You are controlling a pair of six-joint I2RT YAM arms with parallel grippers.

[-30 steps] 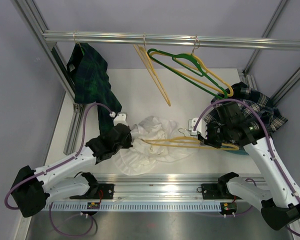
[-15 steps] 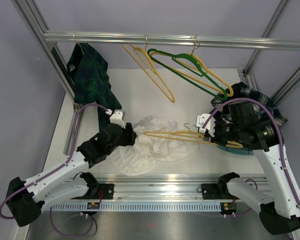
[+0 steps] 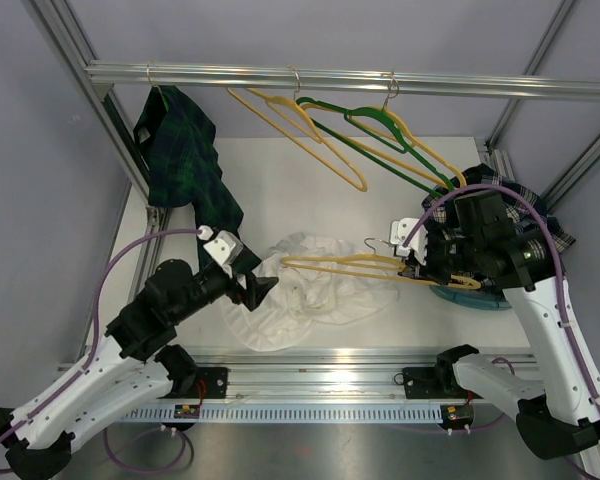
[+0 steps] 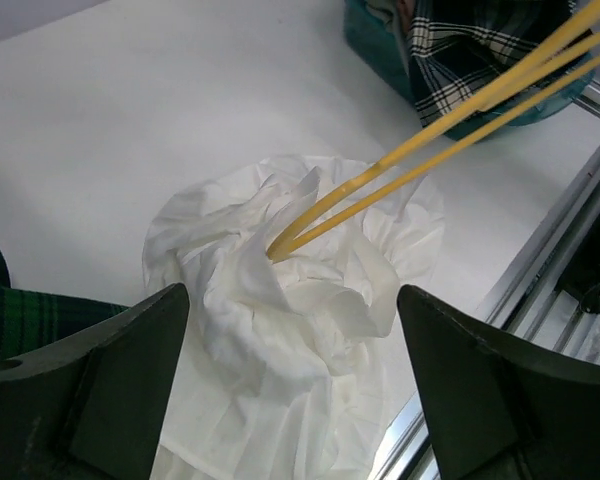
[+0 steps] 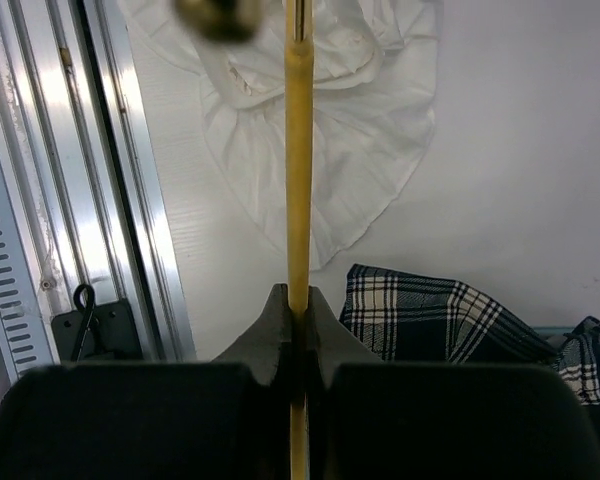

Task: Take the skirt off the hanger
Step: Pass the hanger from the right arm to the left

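Left claw (image 3: 261, 289): jaws wide apart, holding nothing, just left of the skirt.
Right claw (image 3: 412, 268): clamped on the hanger (image 3: 380, 266).
Skirt (image 3: 305, 290): white, crumpled on the counter (image 3: 280, 190), hanger tip out of it.

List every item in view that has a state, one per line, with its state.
White skirt: crumpled on the table, no end of the hanger tucked in it.
Yellow hanger: gripped by the right pincer, lying across the skirt.
Left pincer: open, holding nothing, above the skirt.
Right pincer: shut on the hanger.
Green plaid garment: hanging from the rail.
Green hanger: hanging, bare.
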